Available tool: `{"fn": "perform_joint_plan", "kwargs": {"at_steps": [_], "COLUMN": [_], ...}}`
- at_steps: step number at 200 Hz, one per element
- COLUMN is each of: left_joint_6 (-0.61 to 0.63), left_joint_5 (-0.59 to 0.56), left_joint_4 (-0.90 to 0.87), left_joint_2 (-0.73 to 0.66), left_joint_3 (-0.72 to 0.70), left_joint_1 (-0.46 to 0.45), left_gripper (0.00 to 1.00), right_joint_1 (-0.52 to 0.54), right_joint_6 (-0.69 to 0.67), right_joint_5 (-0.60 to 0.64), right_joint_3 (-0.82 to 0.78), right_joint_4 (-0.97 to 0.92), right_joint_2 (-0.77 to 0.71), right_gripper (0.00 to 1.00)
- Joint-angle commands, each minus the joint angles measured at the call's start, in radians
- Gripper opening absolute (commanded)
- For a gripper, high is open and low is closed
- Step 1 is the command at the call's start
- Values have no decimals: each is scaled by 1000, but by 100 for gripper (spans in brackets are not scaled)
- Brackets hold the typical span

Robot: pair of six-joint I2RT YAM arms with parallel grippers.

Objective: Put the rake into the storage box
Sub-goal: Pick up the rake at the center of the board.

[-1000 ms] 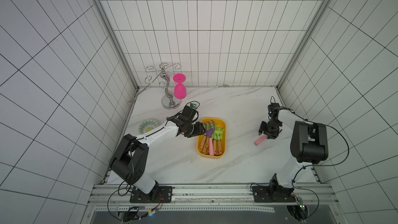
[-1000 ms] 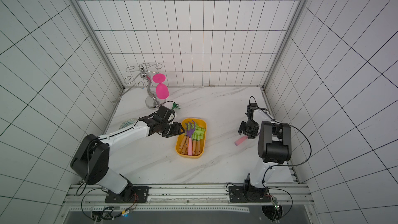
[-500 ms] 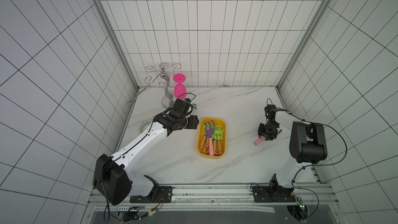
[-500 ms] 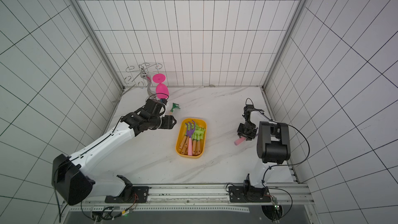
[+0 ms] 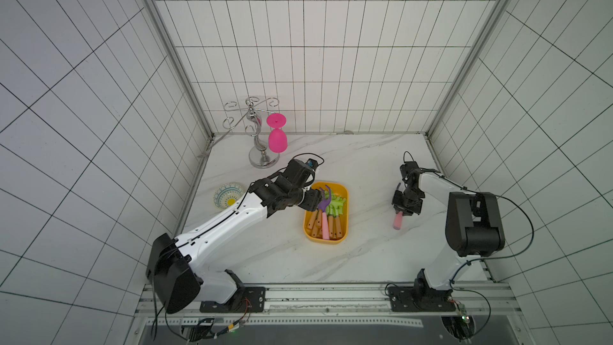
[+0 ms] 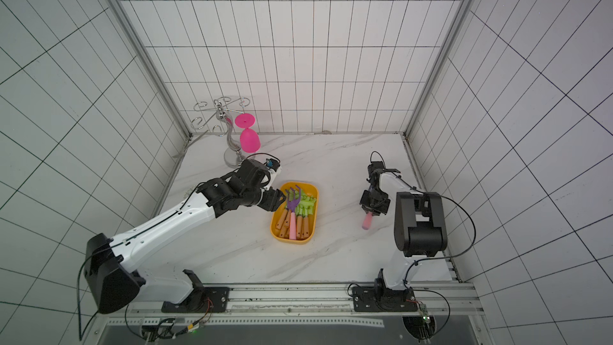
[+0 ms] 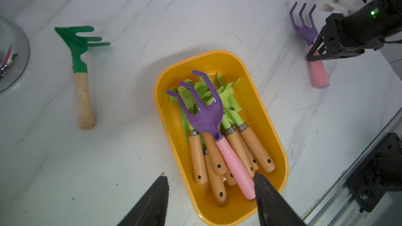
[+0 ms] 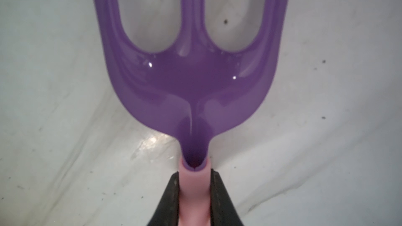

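The yellow-orange storage box (image 7: 272, 127) sat near the middle of the marble table (image 5: 265, 260) and already held a heap of rakes: several with light green heads and wooden handles, and on top of them a purple rake with a pink handle (image 7: 208, 116), lying fully inside the rim. That much of the job looked done.

Two rakes were left outside the box. A dark green rake with a pale wooden handle (image 7: 81, 72) lay flat on the table, well apart from the box, on the side toward the chrome glass stand (image 5: 260, 141) with its pink goblet (image 5: 277, 139); no gripper was near it. The other was a second purple rake (image 8: 191, 79), on the table near the right arm. The right gripper (image 8: 193, 198) had its jaws pinching the pink handle just below the purple head, with the fingers (image 8: 169, 196) touching the handle on both sides. In both top views the free end of the handle (image 5: 397, 224) (image 6: 366, 222) stuck out below the gripper, and the rake appeared to be resting on the table, not yet lifted.

The left gripper (image 7: 211, 201) hovered by the far left part of the box with its jaws spread and nothing between them.

By this reading, the purple rake needed lifting, carrying and releasing over the box, and the green rake remained to be fetched afterwards.
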Motion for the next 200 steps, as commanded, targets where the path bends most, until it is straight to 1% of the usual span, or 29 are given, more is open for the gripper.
{"fn": "perform_joint_plan", "kwargs": {"at_steps": [1, 24, 37, 47, 61, 70, 80, 103, 117, 161, 191, 200], "left_joint_6": [34, -4, -40, -90, -168, -207, -231, -234, -241, -290, -305, -308], "left_joint_5": [93, 264, 347, 402, 461, 475, 487, 530, 543, 571, 571, 569], "left_joint_4": [71, 130, 182, 272, 449, 531, 566, 530, 534, 646, 669, 671], "left_joint_2": [38, 86, 111, 115, 110, 114, 131, 179, 195, 184, 187, 189], "left_joint_3": [23, 33, 36, 11, -49, -68, -65, -15, -13, -58, -70, -75], "left_joint_1": [-21, -21, -24, -22, -19, -20, -21, -25, -27, -37, -45, -45], "left_gripper": [64, 64, 64, 64, 64, 65, 65, 65, 65, 65, 65, 65], "right_joint_1": [64, 140, 182, 217, 274, 310, 353, 451, 492, 574, 603, 610], "right_joint_6": [34, 55, 78, 102, 133, 152, 166, 170, 179, 179, 180, 182], "right_joint_5": [-1, 23, 16, 10, 20, 25, 32, 72, 67, 79, 89, 91], "right_joint_3": [-14, 19, 46, 69, 113, 138, 161, 205, 205, 195, 191, 190], "right_joint_4": [-23, -60, -67, -66, -68, -65, -57, -54, -31, 30, 62, 97], "right_joint_2": [-110, -209, -270, -314, -366, -391, -413, -442, -456, -473, -482, -488], "right_gripper": [7, 6, 4, 0, 0, 0, 0, 0, 0, 0, 0, 1]}}
